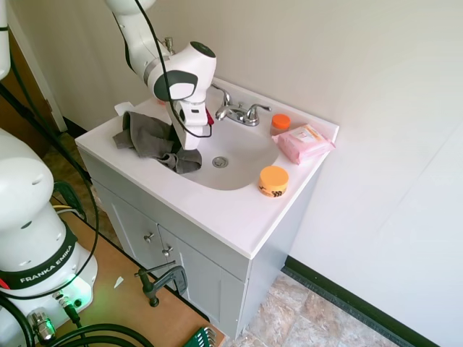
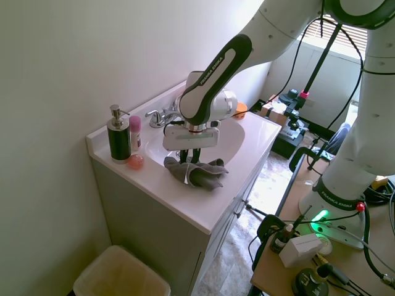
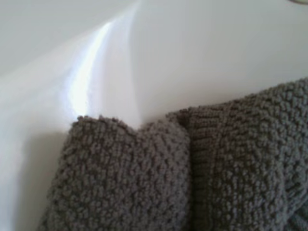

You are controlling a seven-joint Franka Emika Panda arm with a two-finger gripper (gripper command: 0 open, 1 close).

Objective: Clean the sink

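Gripper (image 2: 190, 158) pinches grey towel (image 1: 150, 137) at the sink (image 1: 239, 155) rim, basin directly below and ahead of it, most cloth trailing behind on the counter, so the bunched cloth could slip out mid-wipe.

You are looking at a bathroom, with robot gear set up around it. A white vanity carries the sink (image 1: 239, 155) with a chrome faucet (image 1: 237, 110) at the worktop's back edge against a plain wall. Toiletries stand on the worktop: a soap pump (image 2: 117, 134) and a pink bottle (image 2: 134, 132) at one back corner, a pack of wipes (image 1: 302, 142) and an orange jar (image 1: 273, 181) at the other end. A grey cloth (image 1: 152, 137) lies over the basin's rim. Below are cabinet doors (image 1: 155, 238), a tiled floor (image 1: 304, 314) and a waste bin (image 2: 120, 274). A blind (image 2: 352, 28) covers a window.
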